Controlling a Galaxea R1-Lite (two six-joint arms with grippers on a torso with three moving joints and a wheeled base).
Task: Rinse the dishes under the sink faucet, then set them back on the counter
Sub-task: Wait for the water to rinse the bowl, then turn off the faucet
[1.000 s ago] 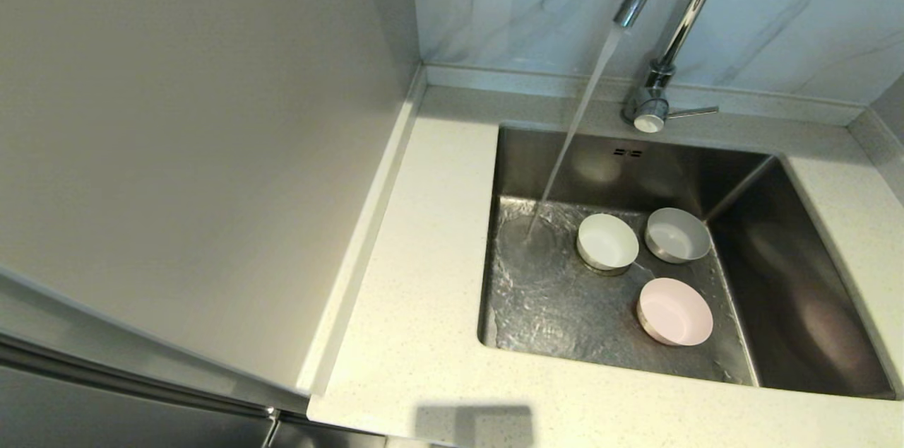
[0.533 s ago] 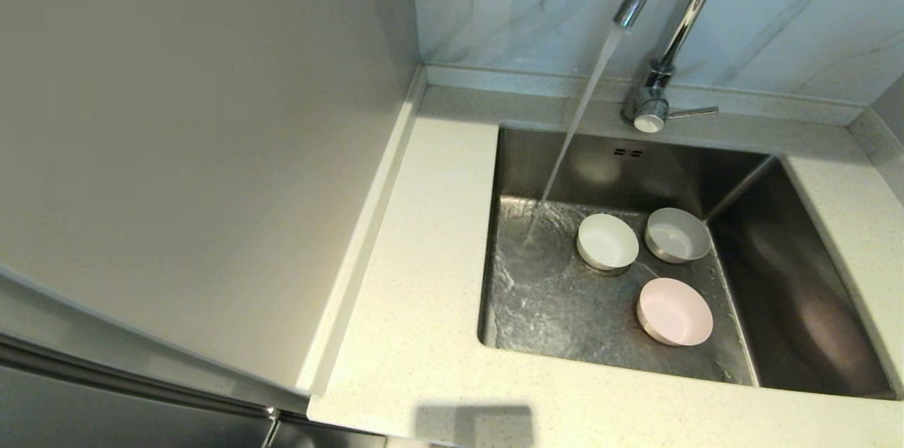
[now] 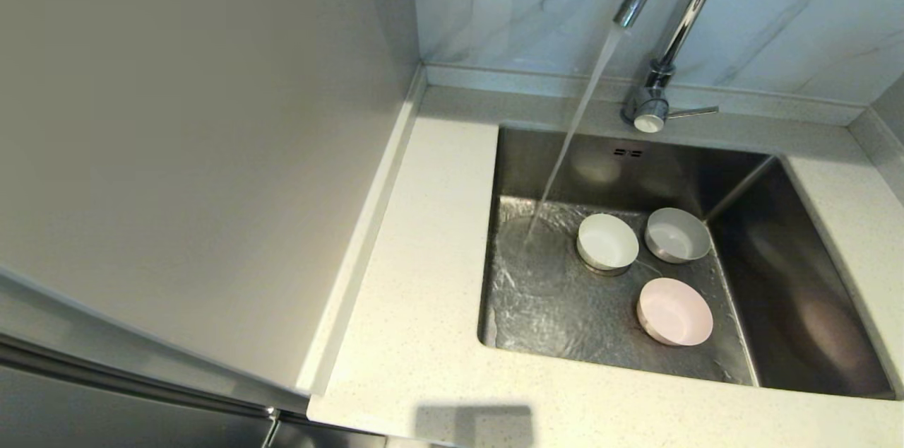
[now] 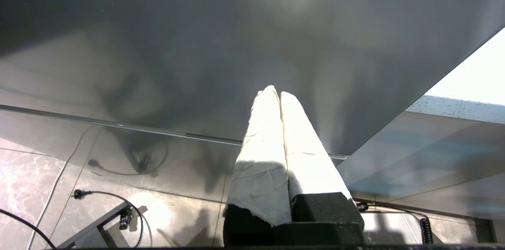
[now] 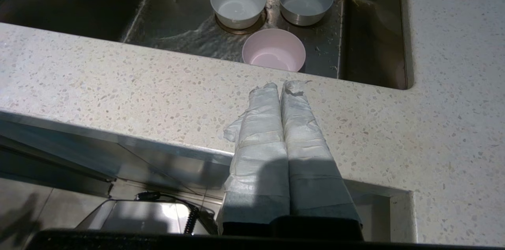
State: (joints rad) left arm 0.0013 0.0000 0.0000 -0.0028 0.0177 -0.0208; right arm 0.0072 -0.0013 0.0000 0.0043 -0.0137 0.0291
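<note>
Only the wrist views show the arms: the left pincer [image 4: 276, 94], pressed closed, faces a dark panel; the right pincer [image 5: 281, 86], closed and empty, hovers over the surface [image 5: 118, 80], the pink bowl [image 5: 274, 49] in the sink [image 5: 371, 37] just beyond it.

Left hand [image 4: 279, 94] fingers pressed together, empty, before grey panel [image 4: 197, 45]; cables [image 4: 114, 163] on tiled floor [image 4: 23, 179].
</note>
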